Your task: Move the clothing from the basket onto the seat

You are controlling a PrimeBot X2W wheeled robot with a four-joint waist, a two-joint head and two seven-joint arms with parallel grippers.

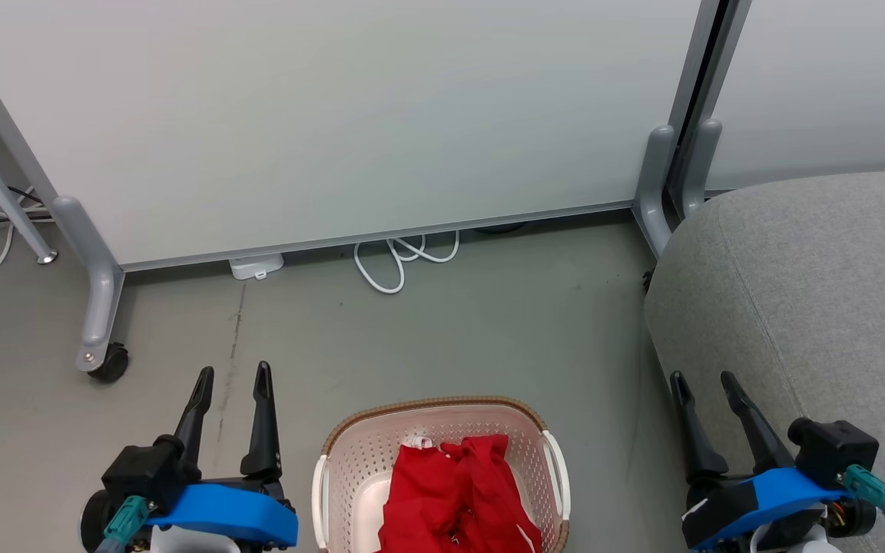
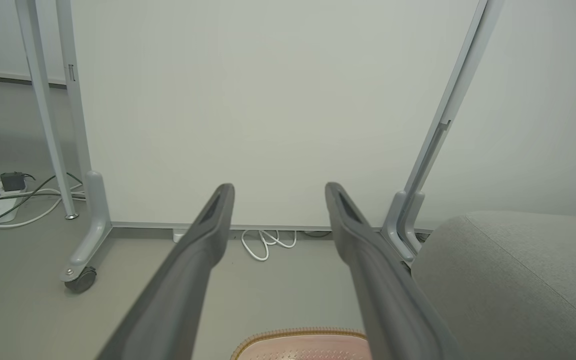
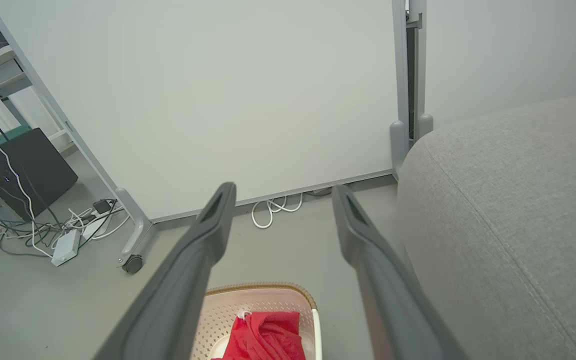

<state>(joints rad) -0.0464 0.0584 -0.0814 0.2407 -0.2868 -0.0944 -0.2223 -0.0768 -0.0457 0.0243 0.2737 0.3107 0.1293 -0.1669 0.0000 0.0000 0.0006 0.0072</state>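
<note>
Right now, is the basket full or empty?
Partly full: red clothing lies bunched in the basket, with bare base showing beside it.

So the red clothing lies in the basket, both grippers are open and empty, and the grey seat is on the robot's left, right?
No: the head view shows the seat on the robot's right. The clothing lies in the basket, and the left gripper and right gripper are open and empty.

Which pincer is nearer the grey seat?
The right pincer, seen at the edge of the seat; the left pincer is on the far side of the basket.
</note>
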